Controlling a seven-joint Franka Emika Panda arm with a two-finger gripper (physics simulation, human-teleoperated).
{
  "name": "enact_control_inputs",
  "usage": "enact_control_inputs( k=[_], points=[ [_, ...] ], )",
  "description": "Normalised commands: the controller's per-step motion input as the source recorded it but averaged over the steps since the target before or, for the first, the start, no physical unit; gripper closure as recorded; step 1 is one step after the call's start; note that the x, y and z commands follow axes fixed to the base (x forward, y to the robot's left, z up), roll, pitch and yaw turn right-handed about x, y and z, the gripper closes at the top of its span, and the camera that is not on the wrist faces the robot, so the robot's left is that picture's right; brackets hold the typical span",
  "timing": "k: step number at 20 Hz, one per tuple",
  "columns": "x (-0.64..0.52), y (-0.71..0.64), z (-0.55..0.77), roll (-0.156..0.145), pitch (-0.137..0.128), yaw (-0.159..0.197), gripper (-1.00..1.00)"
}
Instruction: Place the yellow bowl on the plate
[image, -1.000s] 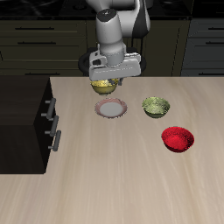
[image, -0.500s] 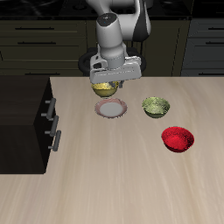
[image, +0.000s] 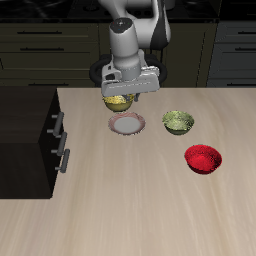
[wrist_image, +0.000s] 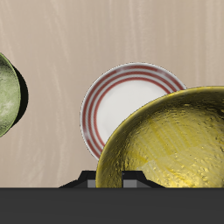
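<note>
The yellow bowl hangs in the air under my gripper, which is shut on its rim. It sits above and slightly behind the plate, which lies flat on the table. In the wrist view the yellow bowl fills the near field with its speckled glossy inside, and it overlaps one edge of the plate, whose pale centre and pinkish-brown ringed rim show past it. The fingertips show at the bowl's rim.
An olive-green bowl stands beside the plate, also seen at the wrist view's edge. A red bowl sits nearer the front edge. A dark drawer cabinet stands at the table's side.
The gripper has lowered the yellow bowl slightly and shifted it a little, still over the back of the plate. The other bowls have stayed put.
</note>
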Motion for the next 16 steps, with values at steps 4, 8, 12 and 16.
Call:
enact_control_inputs(
  k=[4, 8, 12, 16],
  points=[
    [0.14, -0.22, 0.02, -0.054, 0.012, 0.002, 1.0],
    [0.01, 0.08, -0.11, 0.021, 0.009, 0.023, 1.0],
    [0.03, 0.03, 0.0, 0.009, -0.004, 0.003, 1.0],
    [-0.1, 0.02, -0.01, 0.011, 0.0, -0.017, 1.0]
  ],
)
